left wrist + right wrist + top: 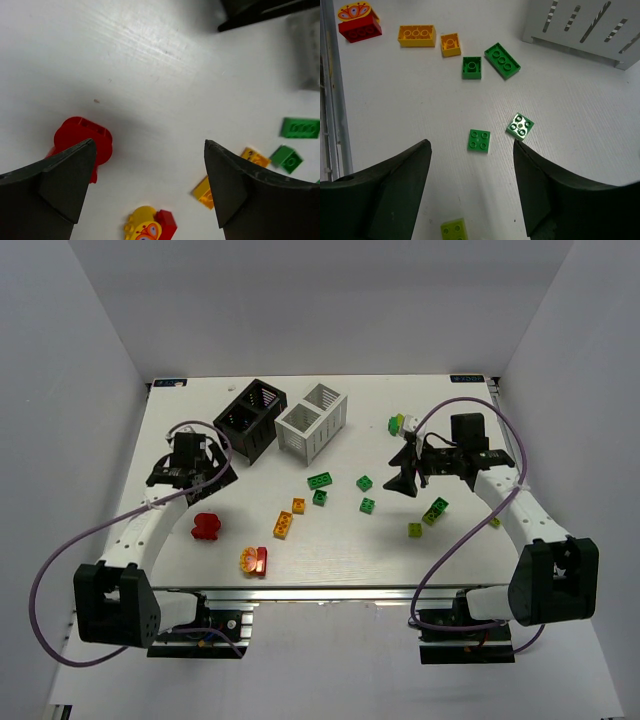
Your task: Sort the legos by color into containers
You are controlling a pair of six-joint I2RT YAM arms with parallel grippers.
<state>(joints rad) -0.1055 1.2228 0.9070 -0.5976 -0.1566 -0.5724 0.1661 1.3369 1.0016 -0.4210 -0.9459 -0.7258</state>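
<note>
Top view: your left claw (192, 468) hangs over the table, the black container (255, 435) near it on the far side and the white container (315, 438) just beside the black one. A red brick (207, 526) lies near the claw, toward the arm's base. Your right claw (405, 476) points mostly sideways, tilted slightly down, among scattered green legos (366, 483). Left wrist view: the left claw stands wide, nothing between its fingers (65, 175). The red brick is partly hidden behind one fingertip. A yellow-and-red piece (150, 227) lies below the gap, and two orange bricks (252, 156) lie just beside the other finger. Right wrist view: the right claw stands wide and holds nothing. A green square brick (479, 140) lies on the table in the gap between its tips, and a second green square (520, 125) lies just at one tip. A yellow-green brick (454, 230) sits nearer the palm, and the white container is well ahead.
</note>
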